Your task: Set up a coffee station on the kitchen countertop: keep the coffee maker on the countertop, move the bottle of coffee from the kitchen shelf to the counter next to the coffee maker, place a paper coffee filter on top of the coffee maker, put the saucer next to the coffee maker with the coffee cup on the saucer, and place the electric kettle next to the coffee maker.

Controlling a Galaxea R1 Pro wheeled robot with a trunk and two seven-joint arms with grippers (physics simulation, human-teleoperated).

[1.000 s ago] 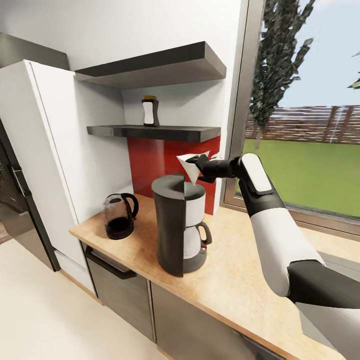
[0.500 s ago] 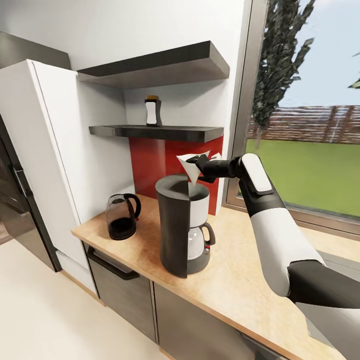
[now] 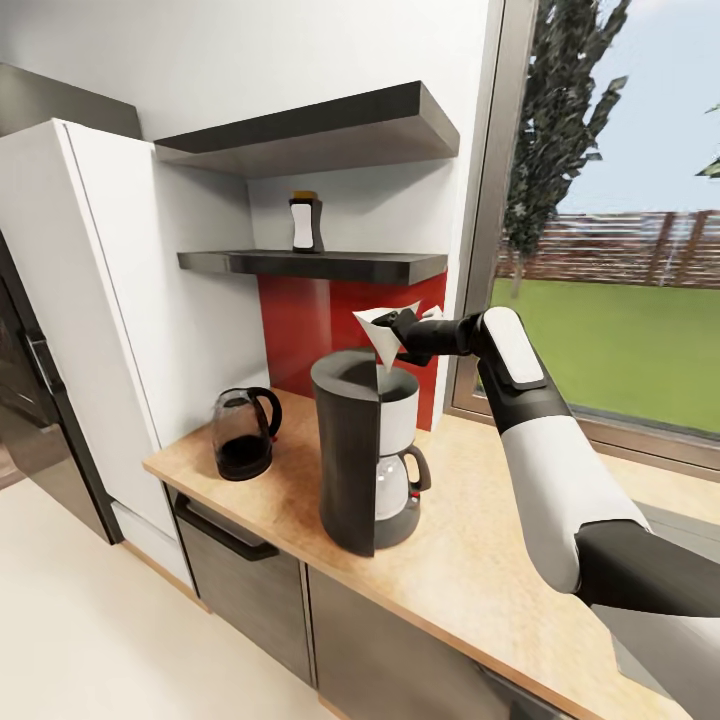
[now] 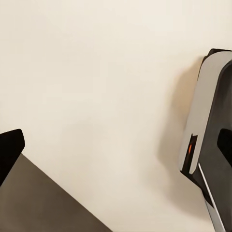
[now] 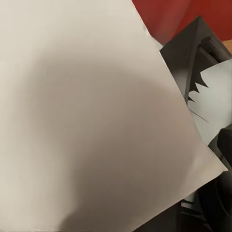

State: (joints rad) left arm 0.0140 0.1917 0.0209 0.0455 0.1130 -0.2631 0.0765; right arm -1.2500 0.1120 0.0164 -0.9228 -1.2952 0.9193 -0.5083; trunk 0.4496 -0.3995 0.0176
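At the left end of the kitchen countertop point(image 3: 470, 570) the electric kettle point(image 3: 241, 433) stands upright beside a white tall cabinet point(image 3: 110, 300). Above it, on the kitchen shelf point(image 3: 310, 264), the bottle of coffee point(image 3: 305, 222) stands upright against the wall. Right of the kettle and apart from it stands the coffee maker point(image 3: 365, 460), its open top in front of the red backsplash point(image 3: 300, 320). Just over that top hangs the paper coffee filter point(image 3: 384, 335), pinched at its right edge by the right gripper point(image 3: 402, 335), point downward; in the right wrist view the white paper point(image 5: 92, 121) covers most of the frame. The left gripper is wide open, as seen from the left wrist view.
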